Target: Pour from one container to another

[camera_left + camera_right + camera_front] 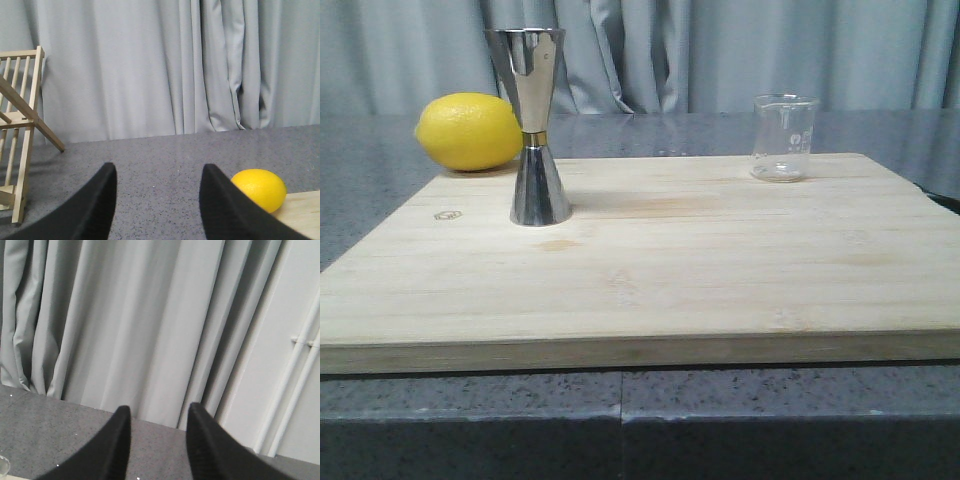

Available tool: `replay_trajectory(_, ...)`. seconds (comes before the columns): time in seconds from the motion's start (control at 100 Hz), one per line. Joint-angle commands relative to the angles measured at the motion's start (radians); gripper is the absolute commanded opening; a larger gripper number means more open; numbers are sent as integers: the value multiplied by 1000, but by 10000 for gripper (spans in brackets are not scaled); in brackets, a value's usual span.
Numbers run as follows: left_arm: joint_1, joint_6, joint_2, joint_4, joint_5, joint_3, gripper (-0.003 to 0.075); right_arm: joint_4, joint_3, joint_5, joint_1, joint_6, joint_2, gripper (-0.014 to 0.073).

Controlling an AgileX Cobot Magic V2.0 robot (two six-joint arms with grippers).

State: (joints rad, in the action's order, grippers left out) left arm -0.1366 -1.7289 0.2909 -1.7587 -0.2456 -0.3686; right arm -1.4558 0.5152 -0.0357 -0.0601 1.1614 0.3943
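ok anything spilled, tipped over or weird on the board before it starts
Nothing stands out. The jigger and the beaker both stand upright on the wooden board, well apart, with no spill visible. A lemon lies on the board's far-left corner.

Grey table (380,160) bears a lemon (470,131) and wooden board (670,270).

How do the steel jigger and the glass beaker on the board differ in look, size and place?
The jigger is shiny opaque steel, hourglass-shaped; the beaker is clear glass, cylindrical with a pouring lip. The jigger stands taller than the beaker. The jigger is on the board's left, the beaker at its far right. Both stand upright, untouched.
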Motion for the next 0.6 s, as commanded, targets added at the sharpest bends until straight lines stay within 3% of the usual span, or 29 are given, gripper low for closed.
replay_trajectory(0.0, -3, -15, -21, 32, 27, -5, 240, -13, -14, -9, -4, -1, -72, 76)
replay_trajectory(0.16, -3, -15, -38, 32, 9, 13, 100, -58, -82, -9, -4, -1, -163, -32)
replay_trajectory(0.29, -3, -15, -38, 32, -9, 16, -18, -60, -126, -9, -4, -1, -190, -50)
replay_trajectory(0.59, -3, -15, -38, 32, -12, 71, -19, -60, -156, -9, -4, -1, -193, -50)
